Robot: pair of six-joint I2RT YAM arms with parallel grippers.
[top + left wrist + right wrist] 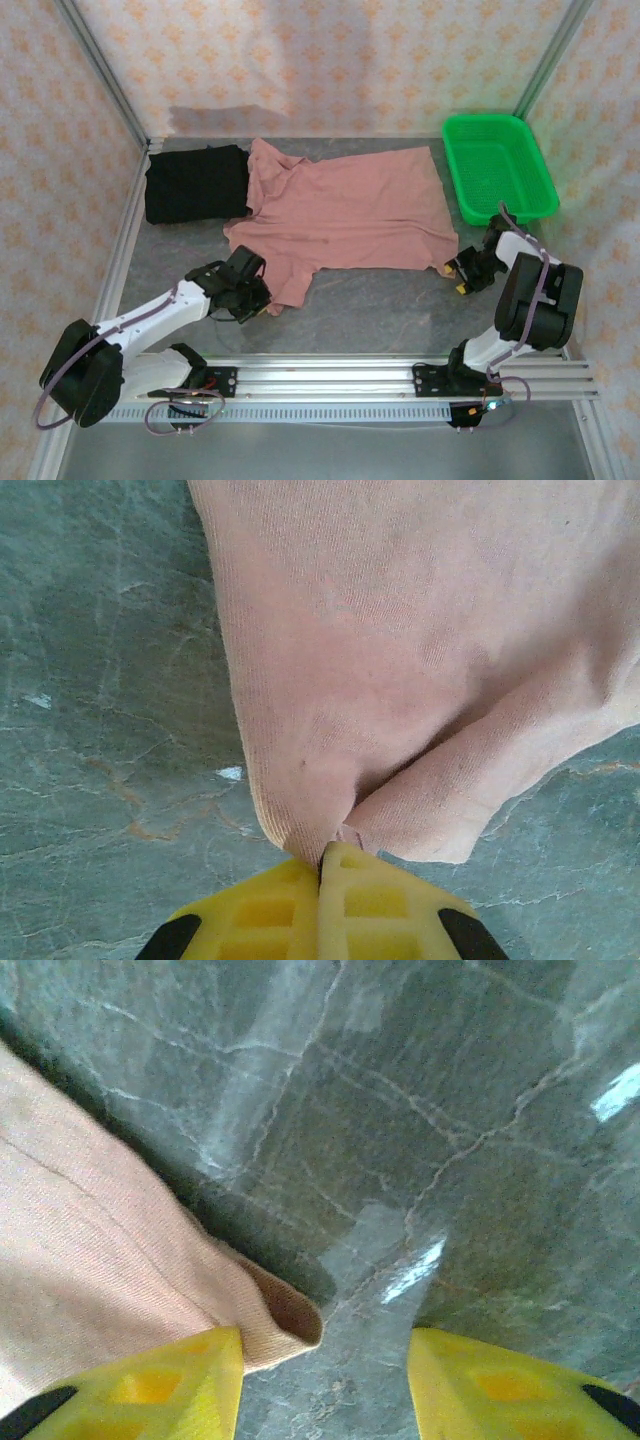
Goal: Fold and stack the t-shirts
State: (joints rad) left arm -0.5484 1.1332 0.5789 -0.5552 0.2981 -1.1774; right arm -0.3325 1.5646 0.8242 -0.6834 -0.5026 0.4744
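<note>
Pink t-shirt spread flat — left gripper pinching its edge

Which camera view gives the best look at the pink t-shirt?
The top external view: the whole pink t-shirt lies spread on the table there. The left wrist view shows a bunched edge pinched in the shut left gripper. The right wrist view shows one hem corner by a finger of the open right gripper.
</note>
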